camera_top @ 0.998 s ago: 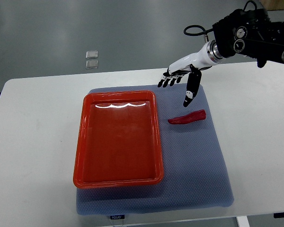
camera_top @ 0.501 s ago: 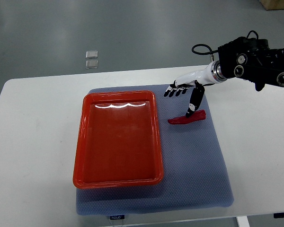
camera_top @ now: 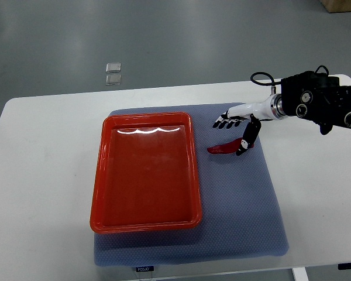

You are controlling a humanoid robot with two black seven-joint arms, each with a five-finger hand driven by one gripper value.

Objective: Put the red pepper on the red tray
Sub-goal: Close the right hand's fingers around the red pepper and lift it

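Note:
A red pepper [camera_top: 222, 148] lies on the blue mat [camera_top: 240, 205], just right of the red tray [camera_top: 97, 193], its tip pointing at the tray. My right hand [camera_top: 229, 138] has come in low from the right and is open over the pepper's thick right end. Its fingers [camera_top: 223, 123] are spread just behind the pepper, and the thumb [camera_top: 246, 140] reaches down across that end and hides it. The tray holds nothing. The left arm does not show.
The mat covers the middle of a white table [camera_top: 41, 175]. My right forearm [camera_top: 319, 105] stretches over the table's right rear part. Two small clear packets [camera_top: 113, 73] lie on the grey floor beyond the table's far edge.
My right hand has come down and moved right, from above the mat behind the pepper to the pepper's right end. The pepper and tray have not moved.

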